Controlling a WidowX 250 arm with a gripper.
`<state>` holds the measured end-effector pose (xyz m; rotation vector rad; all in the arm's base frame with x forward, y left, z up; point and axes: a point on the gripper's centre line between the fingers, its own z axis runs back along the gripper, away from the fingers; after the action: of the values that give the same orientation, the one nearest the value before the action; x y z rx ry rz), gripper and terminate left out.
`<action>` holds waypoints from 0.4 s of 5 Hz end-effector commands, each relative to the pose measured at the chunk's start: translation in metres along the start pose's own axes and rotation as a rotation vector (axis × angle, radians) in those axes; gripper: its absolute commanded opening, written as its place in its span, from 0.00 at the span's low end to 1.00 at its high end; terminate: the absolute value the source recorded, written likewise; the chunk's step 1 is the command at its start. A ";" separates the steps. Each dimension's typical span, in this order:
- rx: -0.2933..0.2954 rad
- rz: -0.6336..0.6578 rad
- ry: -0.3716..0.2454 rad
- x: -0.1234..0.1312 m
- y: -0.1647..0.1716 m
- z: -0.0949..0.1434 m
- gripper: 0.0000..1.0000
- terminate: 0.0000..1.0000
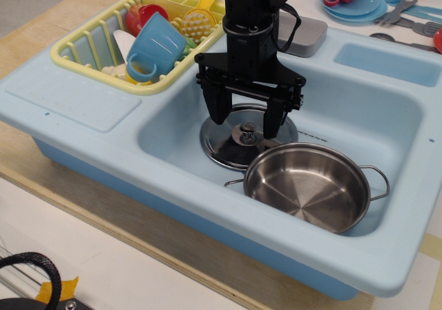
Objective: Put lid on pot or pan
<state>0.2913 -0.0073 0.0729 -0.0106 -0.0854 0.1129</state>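
The lid [238, 143] lies flat in the sink basin [359, 110] toward the counter's left edge, touching the pot [307, 186]; the gripper [243, 122], jaws spread, should straddle the knob [246, 132] squarely before closing.

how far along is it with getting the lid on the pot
Early. Nothing is done yet: the lid lies flat in the sink, partly tucked behind the empty pot. In hand: the open pincer hangs low over the lid, its fingers either side of the knob, not closed on it. Left: grip the knob, lift, and set the lid on the pot.
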 end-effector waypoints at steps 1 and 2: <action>-0.012 0.012 -0.018 0.004 0.004 -0.001 1.00 0.00; -0.019 0.015 -0.011 0.005 0.005 -0.007 1.00 0.00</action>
<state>0.2932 -0.0048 0.0587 -0.0265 -0.0708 0.1188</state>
